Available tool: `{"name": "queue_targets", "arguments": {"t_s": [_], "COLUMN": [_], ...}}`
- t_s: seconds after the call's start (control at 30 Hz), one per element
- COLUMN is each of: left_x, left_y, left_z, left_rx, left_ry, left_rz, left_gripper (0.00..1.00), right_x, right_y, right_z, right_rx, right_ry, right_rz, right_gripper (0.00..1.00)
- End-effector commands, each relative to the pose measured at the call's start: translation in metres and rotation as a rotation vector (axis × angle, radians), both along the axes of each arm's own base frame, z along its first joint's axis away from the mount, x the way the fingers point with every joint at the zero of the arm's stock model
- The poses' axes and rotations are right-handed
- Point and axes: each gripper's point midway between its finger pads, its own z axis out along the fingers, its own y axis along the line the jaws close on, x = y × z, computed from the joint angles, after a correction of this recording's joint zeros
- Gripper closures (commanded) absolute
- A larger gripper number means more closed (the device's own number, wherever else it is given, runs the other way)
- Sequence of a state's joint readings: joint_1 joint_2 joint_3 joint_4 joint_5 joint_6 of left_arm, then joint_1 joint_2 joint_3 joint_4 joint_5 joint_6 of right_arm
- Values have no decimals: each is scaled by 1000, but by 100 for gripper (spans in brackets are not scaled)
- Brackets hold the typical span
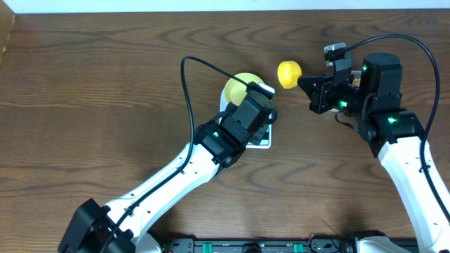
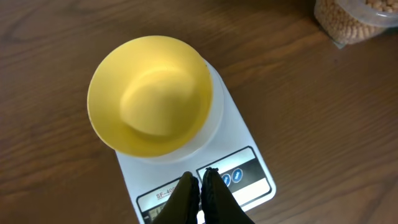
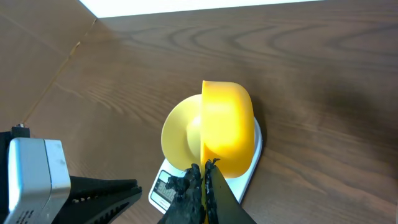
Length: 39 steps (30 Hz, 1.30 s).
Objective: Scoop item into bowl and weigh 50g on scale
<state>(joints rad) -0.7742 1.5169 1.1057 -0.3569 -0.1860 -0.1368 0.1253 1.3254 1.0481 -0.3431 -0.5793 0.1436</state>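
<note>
The bowl (image 2: 149,93) sits empty on the scale (image 2: 239,137); the clear tub (image 2: 384,18) holds beans (image 2: 345,22). The left fingers (image 2: 186,199) are pressed together, and the right fingers (image 3: 193,193) pinch a yellow scoop (image 3: 227,134).

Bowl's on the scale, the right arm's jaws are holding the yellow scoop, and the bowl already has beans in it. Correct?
Not quite. The left wrist view shows the bowl empty. The rest holds: it sits on the scale, and the right gripper has its jaws shut on the yellow scoop.
</note>
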Motion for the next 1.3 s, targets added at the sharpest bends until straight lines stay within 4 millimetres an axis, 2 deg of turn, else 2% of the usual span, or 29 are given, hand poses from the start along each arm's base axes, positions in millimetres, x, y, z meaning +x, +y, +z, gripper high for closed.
{"name": "queue_targets", "arguments": {"t_s": [0.0, 0.57, 0.7, 0.77, 0.8, 0.93, 0.97, 1.03, 1.13, 1.2, 1.27], "left_x": [1, -2, 17, 39, 63, 110, 126, 132, 129, 120, 113], "left_y": [3, 7, 22, 43, 72, 148, 194, 234, 280, 297, 304], "left_z": [1, -4, 10, 33, 60, 116, 133, 137, 118, 96, 78], "left_rx": [-20, -1, -40, -94, -151, -220, -246, -238, -184, -141, -109], "left_ry": [11, 30, -9, -74, -155, -371, -453, -481, -425, -343, -272], "left_rz": [38, 41, 99, 170, 255, 427, 533, 620, 723, 766, 785], "left_gripper": [92, 92, 92, 92, 92, 92, 92, 92, 92, 92, 92], "right_x": [3, 2, 3, 7, 11, 23, 30, 38, 50, 53, 55], "right_y": [-3, -4, -3, -5, -10, -27, -40, -57, -86, -99, -111], "right_z": [6, 3, 5, 9, 14, 26, 30, 31, 31, 31, 28], "right_rx": [-11, -15, -13, -10, 12, 35, 28, 3, -55, -72, -42], "right_ry": [-21, -7, -17, -40, -42, -85, -109, -128, -152, -155, -118], "right_rz": [0, -3, -3, -9, -39, -97, -139, -204, -329, -383, -456], "right_gripper": [99, 99, 99, 99, 99, 99, 99, 99, 99, 99, 99]}}
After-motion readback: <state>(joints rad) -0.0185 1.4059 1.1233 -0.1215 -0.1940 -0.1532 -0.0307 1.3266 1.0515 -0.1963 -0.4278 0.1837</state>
